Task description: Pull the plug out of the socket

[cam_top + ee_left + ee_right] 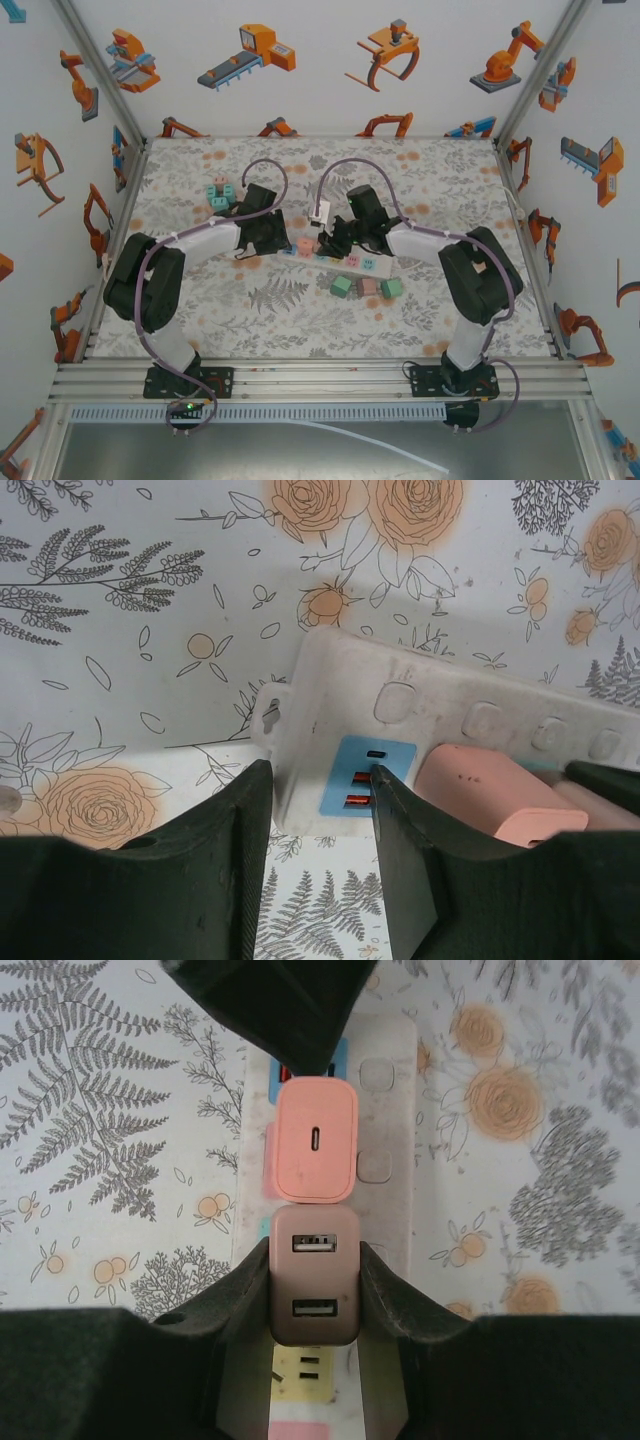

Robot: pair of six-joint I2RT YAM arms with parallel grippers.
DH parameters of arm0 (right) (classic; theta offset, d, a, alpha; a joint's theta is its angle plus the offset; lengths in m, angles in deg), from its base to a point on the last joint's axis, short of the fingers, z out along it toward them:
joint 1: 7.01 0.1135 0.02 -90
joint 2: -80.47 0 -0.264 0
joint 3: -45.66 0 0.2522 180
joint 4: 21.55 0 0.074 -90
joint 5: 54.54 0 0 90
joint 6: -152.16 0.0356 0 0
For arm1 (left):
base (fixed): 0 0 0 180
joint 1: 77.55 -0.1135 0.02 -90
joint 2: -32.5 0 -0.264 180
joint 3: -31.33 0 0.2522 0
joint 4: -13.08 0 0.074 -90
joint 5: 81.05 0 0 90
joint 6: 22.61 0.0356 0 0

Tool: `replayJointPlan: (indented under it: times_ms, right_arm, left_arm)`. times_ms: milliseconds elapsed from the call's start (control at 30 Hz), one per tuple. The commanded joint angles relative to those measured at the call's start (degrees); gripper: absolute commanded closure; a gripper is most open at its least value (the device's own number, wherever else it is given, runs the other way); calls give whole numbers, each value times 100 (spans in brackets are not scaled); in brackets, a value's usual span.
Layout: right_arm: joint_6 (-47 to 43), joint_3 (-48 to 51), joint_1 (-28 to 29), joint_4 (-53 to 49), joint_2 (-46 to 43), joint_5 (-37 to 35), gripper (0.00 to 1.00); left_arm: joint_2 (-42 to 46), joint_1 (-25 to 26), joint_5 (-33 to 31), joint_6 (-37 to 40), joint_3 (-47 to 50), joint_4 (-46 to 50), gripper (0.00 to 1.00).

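A white power strip (352,263) lies across the middle of the table. A dusty-brown two-port USB plug (313,1275) sits in it, next to a pink plug (316,1140). My right gripper (313,1282) is shut on the brown plug, one finger on each side; whether the plug has lifted I cannot tell. My left gripper (318,772) is open at the strip's end (330,690). Its right fingertip (385,780) rests over the blue socket (352,780), and the pink plug (490,795) sits just beyond. From above, both grippers (291,243) (335,245) meet over the strip.
Three loose plugs, green (341,287), pink (368,287) and green (391,289), lie just in front of the strip. A cluster of teal and pink plugs (220,193) sits at the back left. A yellow socket (300,1370) is free below the brown plug.
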Motion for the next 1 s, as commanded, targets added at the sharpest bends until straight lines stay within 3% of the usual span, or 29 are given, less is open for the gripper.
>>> replayJointPlan:
  times_ms: [0, 167, 267, 433, 567, 767, 967]
  right_arm:
    - [-1235, -414, 27, -250, -376, -137, 97]
    - [-1262, -856, -86, -598, -240, 388, 97]
    - [-807, -791, -88, -151, -337, 494, 97]
    - [832, -301, -132, 1557, -813, 231, 96]
    - [2621, 89, -141, 2395, -1308, -572, 97]
    - [4739, 725, -163, 2474, -2249, -1482, 100]
    - [6760, 1386, -176, 2465, -2861, -1858, 100]
  left_arm:
    - [-180, -90, -883, -181, 187, 755, 57]
    - [-88, -151, -990, -477, 257, 734, 58]
    - [3, -175, -1034, -687, 324, 663, 58]
    - [256, -290, -842, -811, 400, 426, 56]
    - [587, -324, -782, -551, 353, 288, 49]
    - [1382, -353, -779, 153, 286, 190, 35]
    - [2645, -352, -600, 1409, 445, 39, 25]
